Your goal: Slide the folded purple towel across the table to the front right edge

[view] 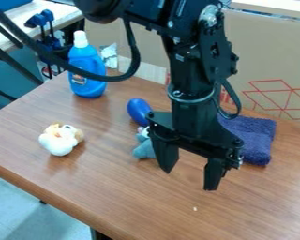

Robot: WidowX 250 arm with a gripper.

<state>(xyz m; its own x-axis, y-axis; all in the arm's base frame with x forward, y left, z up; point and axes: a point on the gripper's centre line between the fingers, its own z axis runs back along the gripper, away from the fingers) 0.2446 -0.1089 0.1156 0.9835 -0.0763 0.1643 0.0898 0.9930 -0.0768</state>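
The black gripper (189, 178) hangs over the right-centre of the brown table, its two fingers spread apart with nothing between them. Just left of it and partly hidden behind it lies a light blue plush toy (144, 149). A dark blue rounded object (138, 111) sits behind that toy. Behind the gripper on the right is a folded dark blue cloth (254, 137), partly covered by the arm. A small white and yellowish plush toy (60, 139) rests apart at the left. At the back left stands a blue bottle with a white cap (87, 70), upright.
The wooden table (115, 197) has its front edge running diagonally at the lower left. Cardboard (265, 61) rises along the back. A black cable loops from the arm above the table's back left. Blue-handled tools (47, 42) are beyond the far left corner.
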